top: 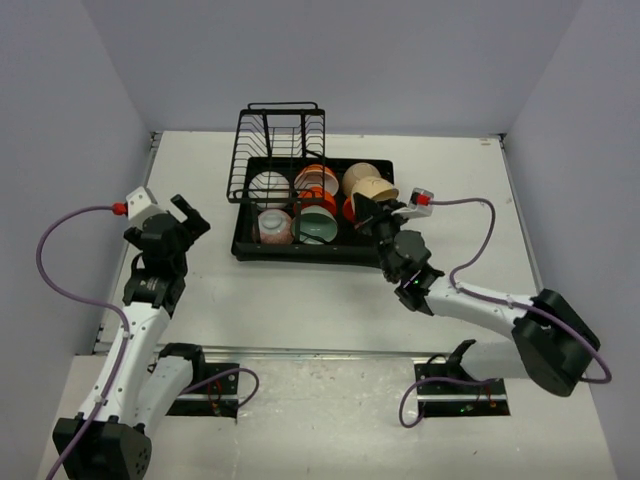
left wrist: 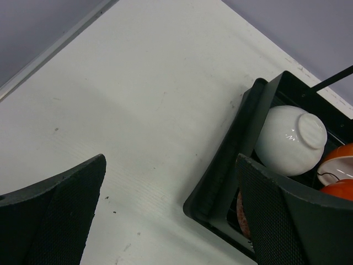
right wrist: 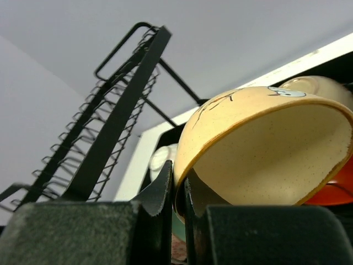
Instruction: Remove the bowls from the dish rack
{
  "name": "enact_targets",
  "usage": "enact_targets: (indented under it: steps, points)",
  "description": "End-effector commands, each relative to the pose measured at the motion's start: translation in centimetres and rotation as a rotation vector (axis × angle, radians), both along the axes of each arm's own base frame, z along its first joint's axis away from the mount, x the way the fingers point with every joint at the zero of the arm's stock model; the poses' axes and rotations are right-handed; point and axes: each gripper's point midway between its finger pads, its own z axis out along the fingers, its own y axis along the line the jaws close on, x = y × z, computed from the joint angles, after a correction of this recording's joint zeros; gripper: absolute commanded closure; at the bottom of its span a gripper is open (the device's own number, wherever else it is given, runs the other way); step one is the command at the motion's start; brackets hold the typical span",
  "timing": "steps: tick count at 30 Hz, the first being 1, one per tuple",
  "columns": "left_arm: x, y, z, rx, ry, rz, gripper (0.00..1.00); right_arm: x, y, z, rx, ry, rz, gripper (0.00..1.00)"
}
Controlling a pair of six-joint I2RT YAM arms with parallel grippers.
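Note:
The black dish rack (top: 300,255) holds several bowls: white (top: 270,187), orange (top: 318,180), pink speckled (top: 275,226), green (top: 318,227) and beige (top: 358,175). My right gripper (top: 372,212) is shut on the rim of a tan bowl (top: 377,190), tilted on edge above the rack's right end. In the right wrist view one finger is inside and one outside the tan bowl (right wrist: 265,149) at my right gripper (right wrist: 181,187). My left gripper (top: 190,215) hangs open over the table left of the rack, holding nothing. The left wrist view has my left gripper (left wrist: 171,165) open beside the rack's corner (left wrist: 231,160) and the white bowl (left wrist: 289,141).
The rack's upright wire section (right wrist: 110,121) rises at its back left. A second beige bowl (right wrist: 314,84) and an orange one (right wrist: 336,190) sit close behind and under the held bowl. Grey walls enclose the table on three sides.

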Motion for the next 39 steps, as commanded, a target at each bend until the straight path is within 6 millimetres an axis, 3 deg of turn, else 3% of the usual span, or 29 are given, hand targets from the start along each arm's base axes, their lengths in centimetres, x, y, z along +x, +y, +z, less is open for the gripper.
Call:
enact_targets:
  steps: [1, 4, 9, 12, 14, 15, 18, 19, 22, 28, 35, 39]
  points:
    - [0.6, 0.3, 0.7, 0.011, -0.024, 0.012, 0.01, 1.9, -5.2, 4.6, -0.091, 0.028, -0.176, 1.0]
    - [1.1, 0.3, 0.1, 0.015, 0.014, 0.013, 0.01, 3.8, -10.4, 3.7, -0.205, 0.217, -0.264, 1.0]
    - [1.7, 0.9, -0.5, 0.033, 0.073, 0.052, 0.05, 2.9, -17.3, 6.3, -0.293, 0.275, -0.425, 1.0]
    - [1.9, 1.6, 0.0, 0.039, 0.093, 0.104, 0.05, 3.5, -20.8, 6.1, -0.34, 0.361, -0.51, 1.0]
    - [2.2, 2.1, 0.7, 0.04, 0.086, 0.138, 0.05, 4.4, -21.5, 5.8, -0.338, 0.407, -0.495, 1.0]
    - [2.5, 2.4, 0.9, 0.047, 0.089, 0.155, 0.04, 5.7, -22.1, 3.8, -0.347, 0.47, -0.484, 1.0]
    - [2.9, 2.8, 0.3, 0.068, 0.145, 0.181, 0.04, 7.5, -24.1, 1.4, -0.338, 0.59, -0.486, 1.0]
    - [3.1, 2.7, 0.2, 0.065, 0.154, 0.181, 0.04, 8.5, -24.4, -0.8, -0.344, 0.653, -0.475, 1.0]
    - [3.9, 1.8, -0.5, 0.034, 0.185, 0.139, 0.03, 9.5, -26.5, -3.4, -0.312, 0.762, -0.461, 1.0]
    - [2.9, -0.5, -2.4, -0.029, 0.21, 0.022, 0.01, 10.0, -29.4, -4.9, -0.313, 0.902, -0.466, 1.0]
    - [2.5, -0.8, -1.9, 0.058, 0.207, -0.07, 0.01, 10.1, -31.3, -6.3, -0.316, 1.01, -0.46, 1.0]
    - [2.5, -0.6, -2.5, 0.074, 0.252, -0.065, 0.01, 10.0, -33.2, -9.8, -0.327, 1.106, -0.469, 1.0]
